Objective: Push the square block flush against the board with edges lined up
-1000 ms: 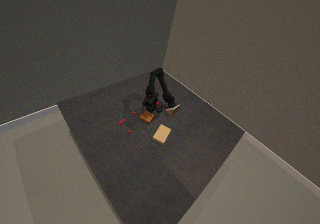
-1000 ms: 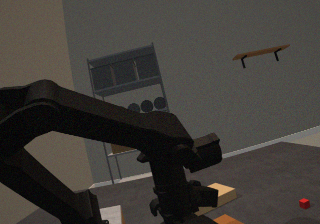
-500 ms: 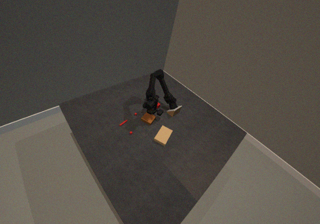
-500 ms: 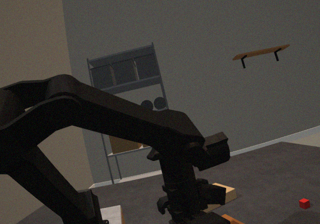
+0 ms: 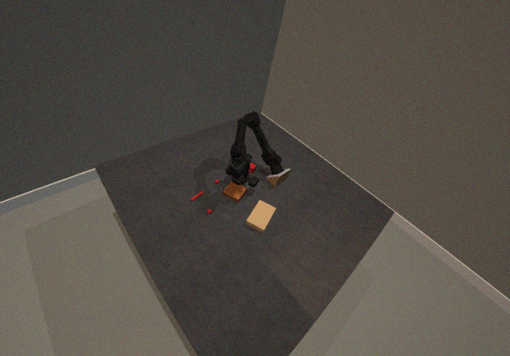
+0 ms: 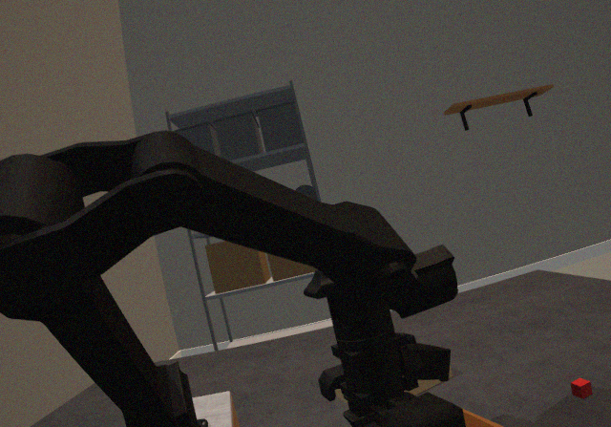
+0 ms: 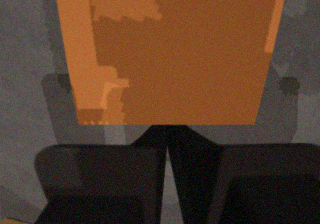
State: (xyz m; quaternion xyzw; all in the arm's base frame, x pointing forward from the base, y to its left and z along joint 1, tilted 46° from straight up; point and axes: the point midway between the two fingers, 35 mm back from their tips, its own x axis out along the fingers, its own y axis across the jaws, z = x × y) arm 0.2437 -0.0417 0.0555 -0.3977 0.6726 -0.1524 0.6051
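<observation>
The square block (image 5: 234, 190) is dark orange and lies flat on the dark mat. It fills the upper part of the wrist view (image 7: 170, 54). My gripper (image 7: 166, 122) is shut and empty, low at the block's near edge, tips touching or almost touching that side. In the top view the gripper (image 5: 241, 178) is just behind the block. The board (image 5: 260, 215) is a light tan rectangle, lying apart from the block, in front and to its right. In the exterior view the arm hides most of both; only an orange corner of the block (image 6: 481, 418) shows.
A red bar (image 5: 197, 196) and small red cubes (image 5: 209, 211) lie left of the block; one cube shows in the exterior view (image 6: 580, 387). A tan wedge (image 5: 278, 177) lies by the arm's base. A shelf rack (image 6: 251, 215) stands by the far wall.
</observation>
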